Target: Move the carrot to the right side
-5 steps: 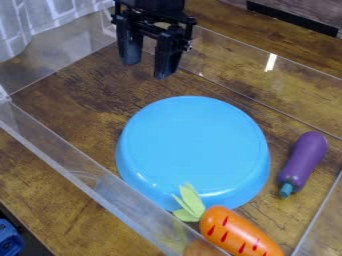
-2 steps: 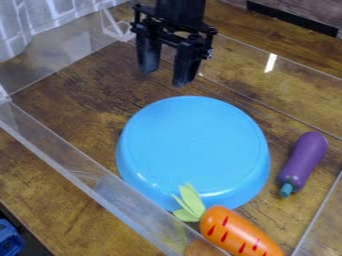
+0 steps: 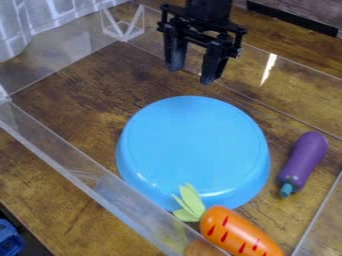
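Note:
The carrot (image 3: 235, 231) is orange with dark grooves and light green leaves. It lies at the front of the clear-walled bin, just in front of the upturned blue bowl (image 3: 193, 149). My black gripper (image 3: 195, 60) hangs open and empty at the back of the bin, beyond the bowl's far rim. It is far from the carrot. Its two fingers point down with a gap between them.
A purple eggplant toy (image 3: 303, 162) lies to the right of the bowl. Clear plastic walls (image 3: 80, 170) enclose the wooden floor on the left, front and right. Bare wood (image 3: 94, 85) shows to the left of the bowl.
My gripper has moved to the right along the back of the bin, still open. The carrot, bowl and eggplant have not moved.

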You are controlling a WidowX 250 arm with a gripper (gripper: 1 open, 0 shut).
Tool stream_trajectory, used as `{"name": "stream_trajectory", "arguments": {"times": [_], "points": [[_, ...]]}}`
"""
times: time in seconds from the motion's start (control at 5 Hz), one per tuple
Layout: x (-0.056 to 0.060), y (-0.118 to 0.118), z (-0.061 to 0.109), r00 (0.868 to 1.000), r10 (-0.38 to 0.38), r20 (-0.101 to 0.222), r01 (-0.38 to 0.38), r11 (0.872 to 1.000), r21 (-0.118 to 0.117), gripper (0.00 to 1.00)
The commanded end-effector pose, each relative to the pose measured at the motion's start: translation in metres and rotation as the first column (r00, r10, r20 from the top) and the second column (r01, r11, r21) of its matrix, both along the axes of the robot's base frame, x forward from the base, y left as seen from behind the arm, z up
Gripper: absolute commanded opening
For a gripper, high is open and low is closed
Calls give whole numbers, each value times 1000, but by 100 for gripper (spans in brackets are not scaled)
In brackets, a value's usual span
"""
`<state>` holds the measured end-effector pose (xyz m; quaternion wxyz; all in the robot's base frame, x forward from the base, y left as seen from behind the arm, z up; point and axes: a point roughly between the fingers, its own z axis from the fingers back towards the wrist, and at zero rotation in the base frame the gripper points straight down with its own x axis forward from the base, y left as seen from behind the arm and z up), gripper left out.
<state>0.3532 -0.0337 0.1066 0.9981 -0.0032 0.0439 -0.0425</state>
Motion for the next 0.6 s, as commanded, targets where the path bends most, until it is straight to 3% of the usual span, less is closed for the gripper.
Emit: {"name": "stream_trajectory", "arguments": {"times": [0.0, 0.2, 0.4], "points": [[0, -16, 10, 997, -50, 50, 51, 999, -6, 100], [-7, -28, 1, 995, -90, 40, 90, 996, -6, 100], [-25, -51, -5, 985, -168, 33, 168, 986, -4, 100]]}}
